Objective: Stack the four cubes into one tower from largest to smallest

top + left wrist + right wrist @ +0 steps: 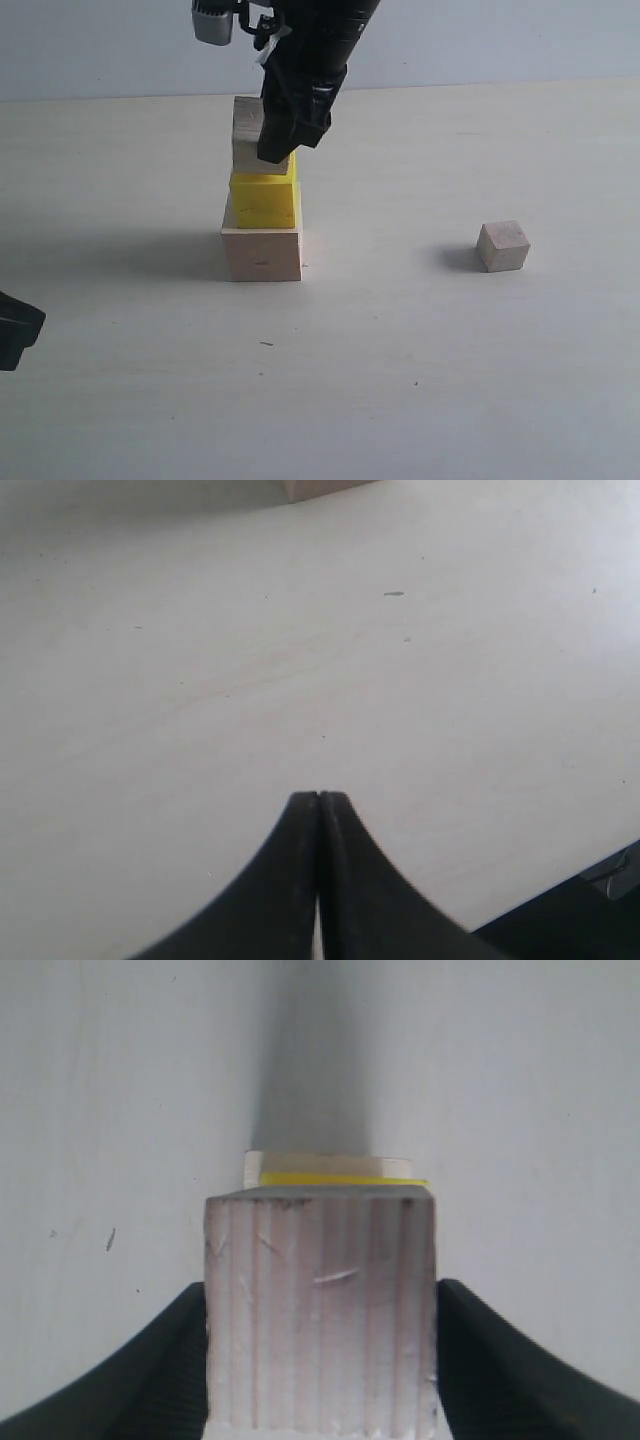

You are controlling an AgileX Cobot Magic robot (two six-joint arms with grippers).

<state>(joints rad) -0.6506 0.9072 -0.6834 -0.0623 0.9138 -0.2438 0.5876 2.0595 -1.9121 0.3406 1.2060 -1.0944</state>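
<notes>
Right gripper [283,145] grips medium grained cube [320,1310], on or just above yellow cube [264,200] atop large cube [262,253]. Centre it, settle flat, then let go slowly. Left gripper [319,810] clenched, empty. Small cube [503,246] sits well apart.

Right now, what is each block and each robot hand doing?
large wood cube: on the table, at the bottom.
yellow cube: sitting on the large wood cube.
medium wood cube: atop the yellow cube, gripped.
small wood cube: alone on the table, unstacked.
right gripper: shut on the medium wood cube.
left gripper: shut, empty.
</notes>
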